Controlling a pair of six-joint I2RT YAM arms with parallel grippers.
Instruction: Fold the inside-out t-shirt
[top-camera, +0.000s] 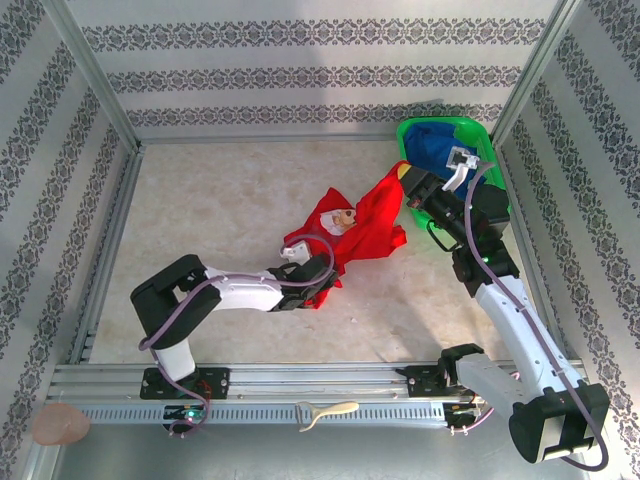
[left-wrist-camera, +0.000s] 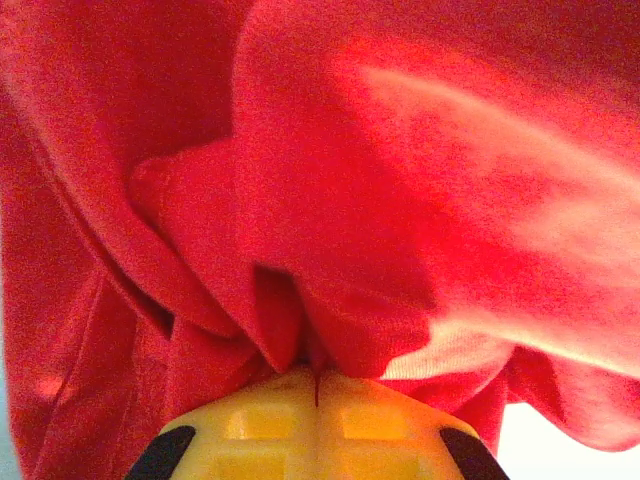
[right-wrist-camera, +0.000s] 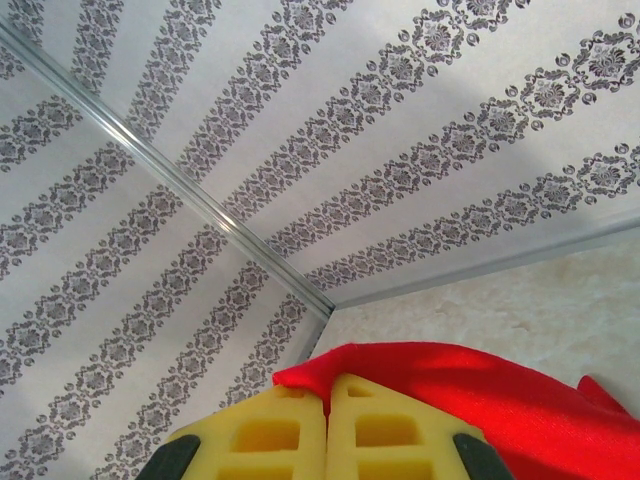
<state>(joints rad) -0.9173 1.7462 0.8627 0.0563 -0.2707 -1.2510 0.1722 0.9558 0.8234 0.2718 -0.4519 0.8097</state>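
The inside-out t-shirt (top-camera: 370, 225) is bright red, bunched between my two arms and lifted only at my right gripper, with a pale print (top-camera: 342, 218) showing near its top. My left gripper (top-camera: 325, 278) is shut on the shirt's lower left part; in the left wrist view red folds (left-wrist-camera: 320, 200) hang right over the yellow fingertips (left-wrist-camera: 270, 415), with cloth pinched in the seam between them. My right gripper (top-camera: 408, 185) is shut on the shirt's upper right edge; in the right wrist view a red hem (right-wrist-camera: 400, 365) runs between its yellow fingertips (right-wrist-camera: 375, 425).
A green bin (top-camera: 450, 150) holding a blue garment (top-camera: 440, 145) stands at the back right, just behind my right gripper. Patterned walls (top-camera: 300, 75) close in the beige table (top-camera: 230, 210). A pale brush-like object (top-camera: 325, 412) lies on the front rail.
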